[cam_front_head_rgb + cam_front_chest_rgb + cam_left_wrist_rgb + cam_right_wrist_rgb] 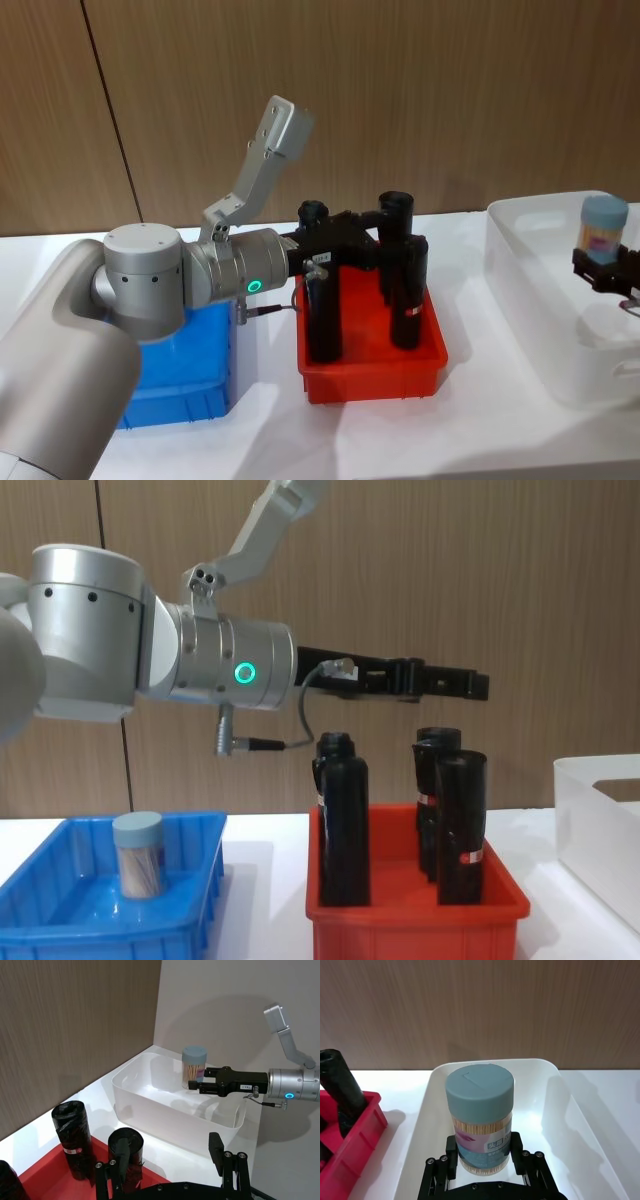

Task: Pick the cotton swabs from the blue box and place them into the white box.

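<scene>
One swab jar [480, 1110] is clamped upright between the fingers of the right gripper [484, 1152]. The grip sits on the lower, labelled part of the jar, and the pale blue lid stands clear above. The jar hangs over the open white box [165, 1115], inside its rim line and near one end, with the box floor visible beneath it. From the left wrist view it looks to be above the floor rather than resting on it.

A second jar [138, 855] stands upright in the blue box [200, 880] at the robot's left. The left gripper [460, 682] is stretched out level above the red bin [400, 920] and its black bottles [343, 820]. Its fingers are apart and hold nothing. All three bins sit in a row on the white desk [470, 420], with the red one in the middle.

The step in hand looks like the placing of the held jar, with the carry across about finished. The next move calls for a straight descent until the jar's base meets the box floor. The fingers should then part, and the gripper should lift straight up so it does not tip the tall, narrow jar. After that the jar in the blue box is left to fetch, so the task seems about half done.
</scene>
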